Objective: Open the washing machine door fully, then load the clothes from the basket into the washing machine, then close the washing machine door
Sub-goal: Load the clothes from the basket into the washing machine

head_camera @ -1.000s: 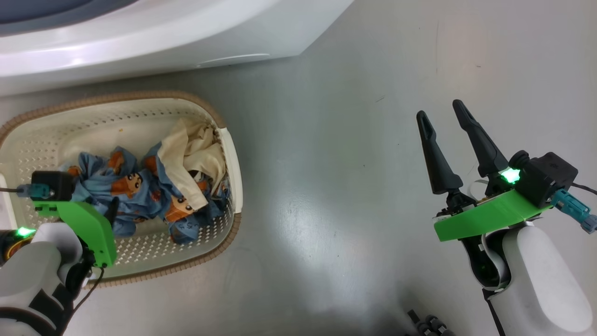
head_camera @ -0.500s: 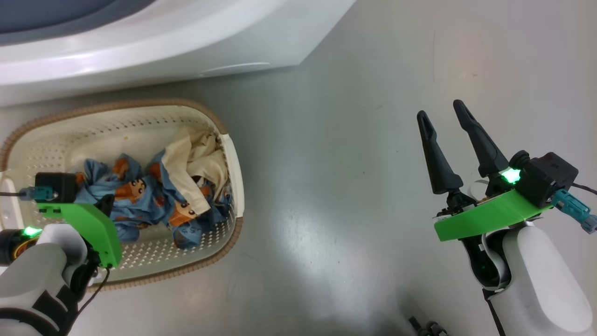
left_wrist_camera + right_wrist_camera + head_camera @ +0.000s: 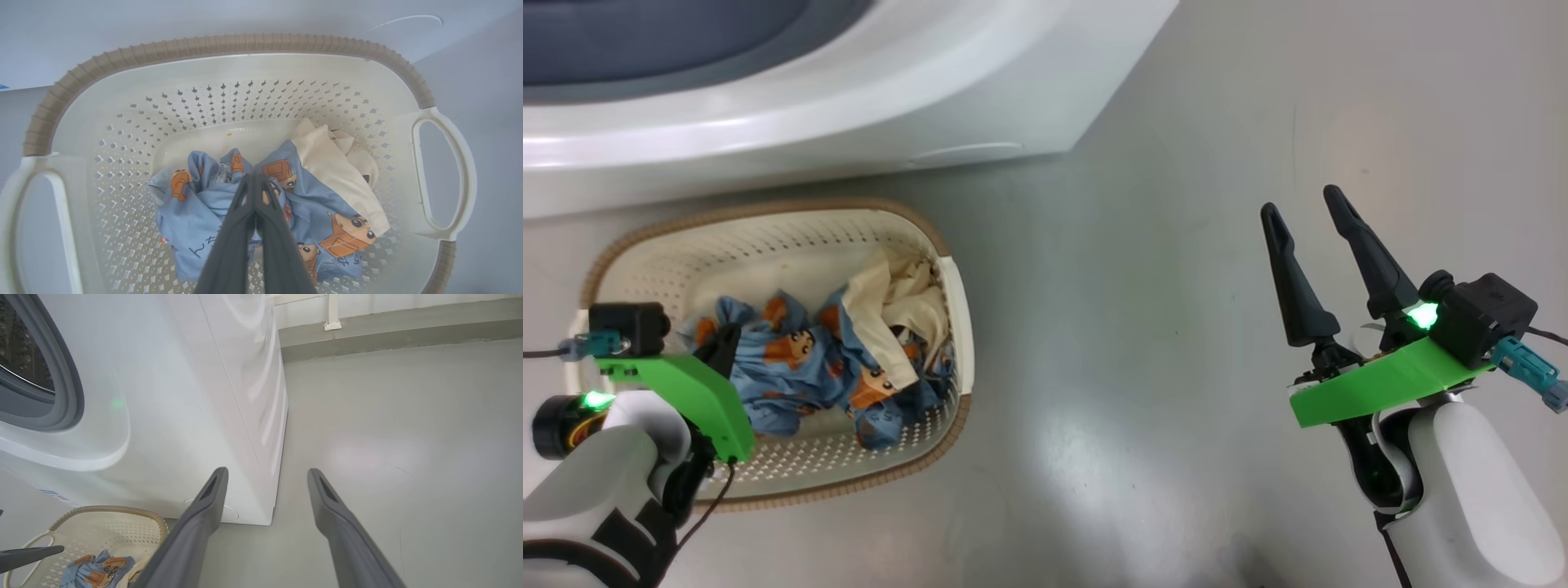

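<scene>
Jaws of left gripper (image 3: 253, 181) are shut above light-blue cartoon-print clothes (image 3: 196, 208) inside cream perforated plastic basket (image 3: 245, 43); right gripper (image 3: 1301, 202) hangs open.

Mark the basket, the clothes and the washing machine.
basket (image 3: 220, 45), left wrist view, brown woven-look rim
clothes (image 3: 188, 212), left wrist view, light blue fabric
washing machine (image 3: 184, 396), right wrist view, white front panel
</scene>
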Controlling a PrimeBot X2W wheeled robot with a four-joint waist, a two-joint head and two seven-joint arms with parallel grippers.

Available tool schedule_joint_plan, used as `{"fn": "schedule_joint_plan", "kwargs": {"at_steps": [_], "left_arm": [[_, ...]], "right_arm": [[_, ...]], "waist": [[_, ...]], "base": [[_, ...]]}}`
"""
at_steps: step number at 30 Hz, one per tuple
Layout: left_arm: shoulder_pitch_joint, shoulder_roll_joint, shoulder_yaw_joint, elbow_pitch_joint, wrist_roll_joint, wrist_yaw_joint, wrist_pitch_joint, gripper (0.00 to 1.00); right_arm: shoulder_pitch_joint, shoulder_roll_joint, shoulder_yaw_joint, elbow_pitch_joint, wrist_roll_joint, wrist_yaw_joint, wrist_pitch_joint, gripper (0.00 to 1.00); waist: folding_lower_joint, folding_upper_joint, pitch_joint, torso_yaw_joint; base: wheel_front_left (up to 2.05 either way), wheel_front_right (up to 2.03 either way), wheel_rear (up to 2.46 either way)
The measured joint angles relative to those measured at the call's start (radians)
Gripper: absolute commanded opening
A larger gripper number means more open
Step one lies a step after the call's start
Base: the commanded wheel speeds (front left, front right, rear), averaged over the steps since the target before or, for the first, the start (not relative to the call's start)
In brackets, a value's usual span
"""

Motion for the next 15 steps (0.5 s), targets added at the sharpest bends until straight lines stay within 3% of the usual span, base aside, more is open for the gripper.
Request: {"fn": "schedule_joint_plan", "kwargs": {"at_steps": [5,15], "left_arm": [[0.021,-0.002,0.024,-0.036,0.0,0.0,-0.007,0.0],[0.123,-0.006,0.272,-0.162,0.172,0.0,-0.007,0.0]], "right_arm": [[0.019,-0.012,-0.006,0.003,0.0,0.0,0.0,1.0],[0.074,-0.035,-0.022,0.023,0.005,0.0,0.0,1.0]], "waist": [[0.0,0.0,-0.044,0.014],[0.0,0.0,-0.145,0.048]], "base": [[0.0,0.0,0.0],[0.0,0.0,0.0]]}}
